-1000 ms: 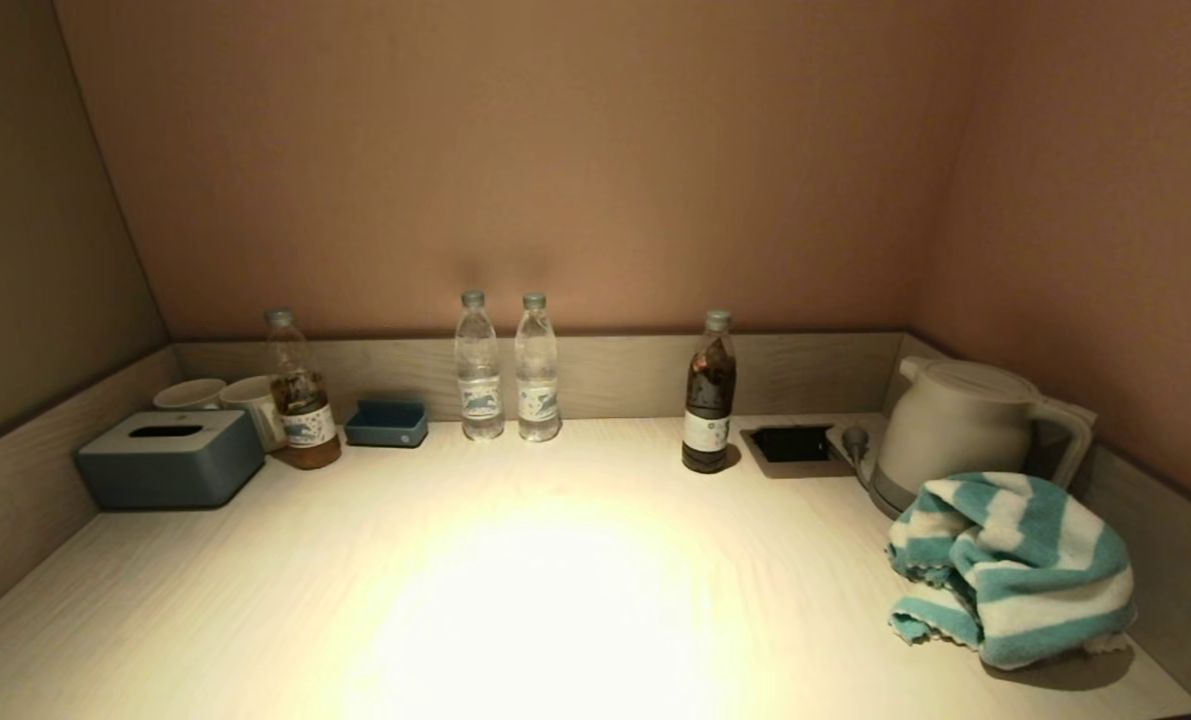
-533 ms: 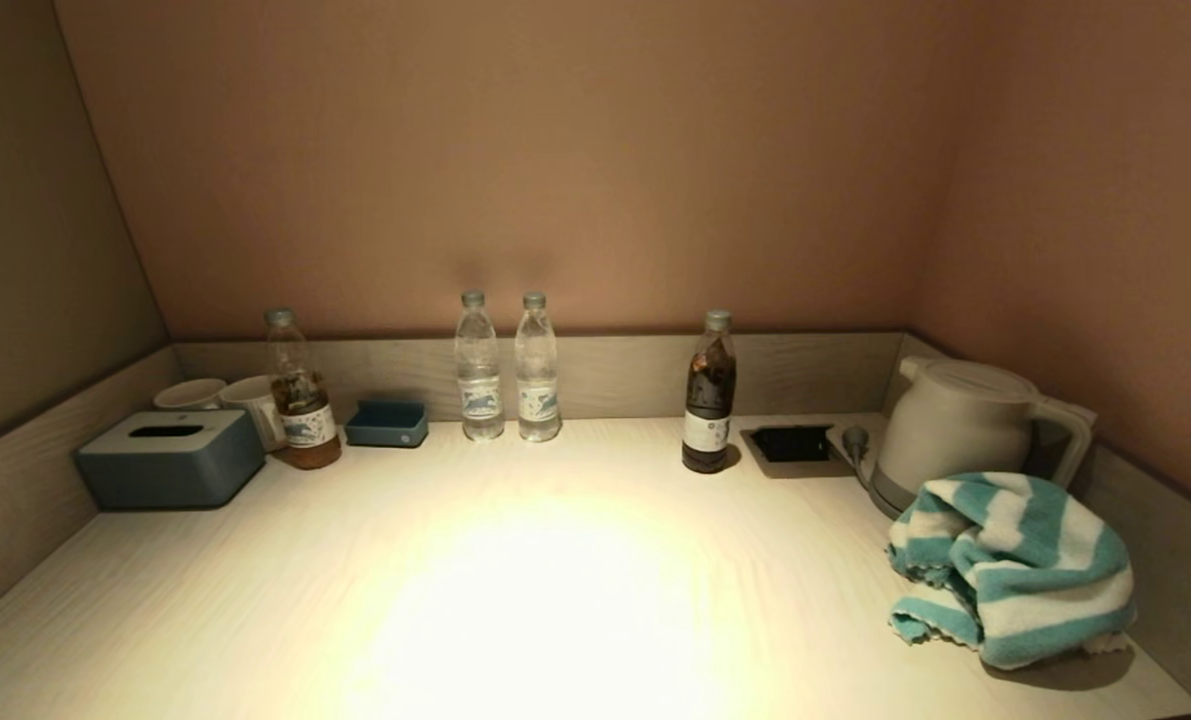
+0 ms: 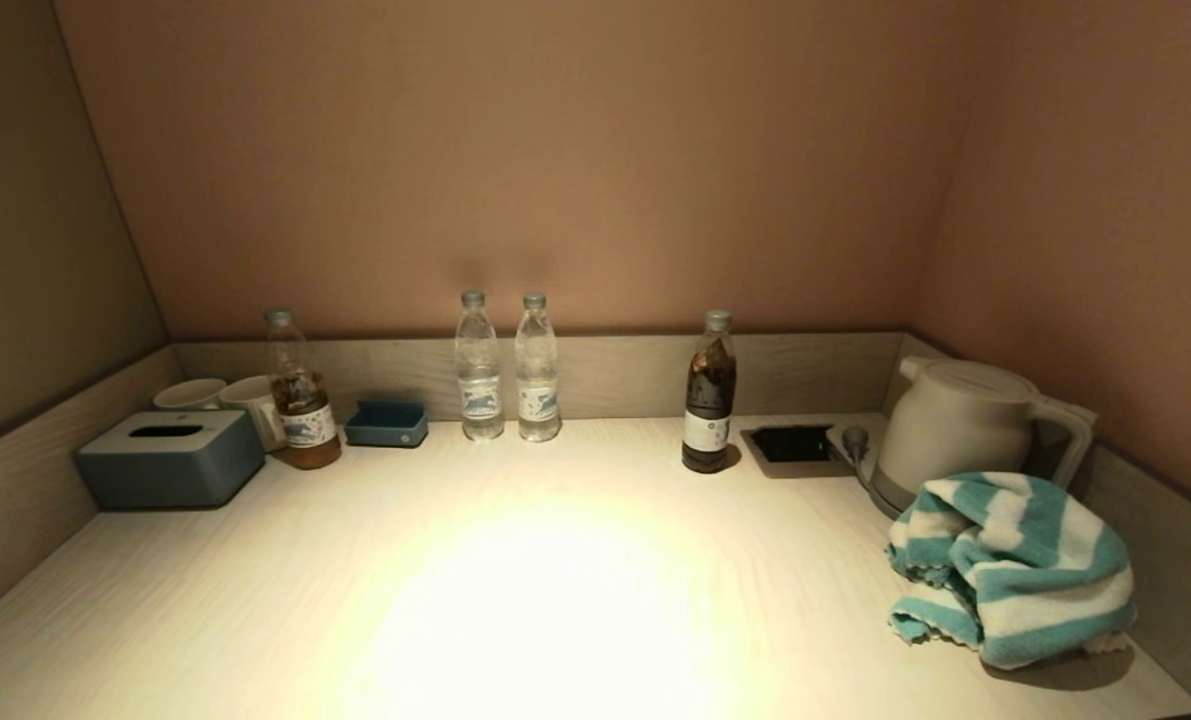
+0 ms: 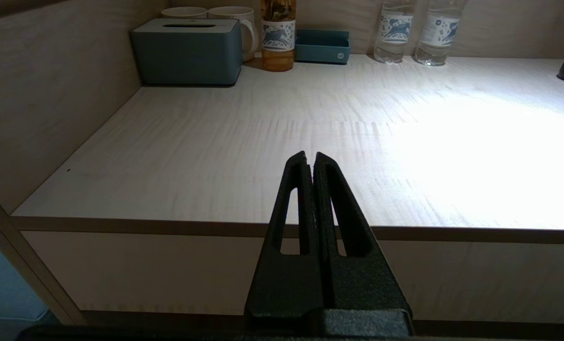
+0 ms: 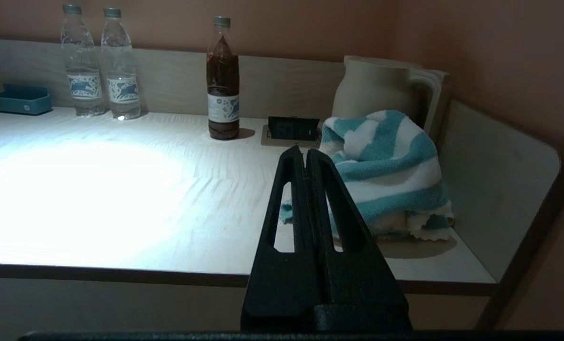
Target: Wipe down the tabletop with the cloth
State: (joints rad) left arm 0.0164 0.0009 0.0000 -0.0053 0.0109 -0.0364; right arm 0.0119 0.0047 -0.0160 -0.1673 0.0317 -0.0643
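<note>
Striped teal-and-white cloth lies bunched at tabletop's right end, just before white kettle, near raised side panel. Cloth's folds hide own underside and kettle base. Right gripper off front edge, pointing at cloth, fingers pressed together, holding nothing. Left gripper off front edge at left, fingers likewise together. Both arms unseen from head view. Bright glare washes out tabletop middle. Bottles, tissue box line back edge; centre open.

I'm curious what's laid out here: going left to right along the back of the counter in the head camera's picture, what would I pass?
Tissue box → amber bottle → blue tray → two water bottles → dark bottle → socket → kettle → striped cloth.
</note>
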